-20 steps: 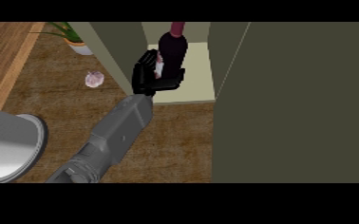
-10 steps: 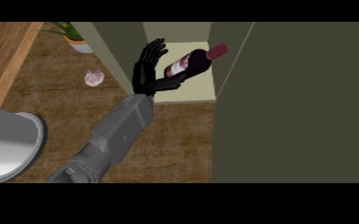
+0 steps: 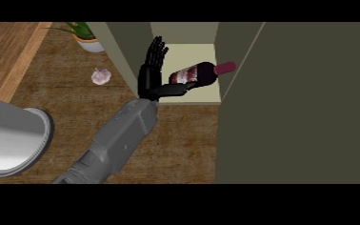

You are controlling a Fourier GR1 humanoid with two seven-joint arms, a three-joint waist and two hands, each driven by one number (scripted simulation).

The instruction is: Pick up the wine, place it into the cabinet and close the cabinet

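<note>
The left hand [image 3: 148, 77] is at the open front of the cabinet [image 3: 201, 95], at its left side, and the grey forearm comes up to it from the lower left of the view. The hand is open: its fingers [image 3: 155, 52] are straight and a little spread, and they point away from the robot along the left wall of the cabinet. They are not curled around anything. Only the thumb [image 3: 175, 90] stretches sideways to the right, and it meets the lower end of the wine [image 3: 199, 74], just under the pale label. The wine is inside the cabinet, on the light shelf. It is not upright but leans over strongly to the right, and its dark red cap is at the right wall or very near it; I cannot tell if they touch. The cabinet door [image 3: 295, 105] stands open at the right. On the wooden surface [image 3: 70, 105] to the left are a potted plant [image 3: 84, 37], a small pinkish object [image 3: 101, 76] and a grey round vessel [image 3: 21, 140], all well apart from the hand.
</note>
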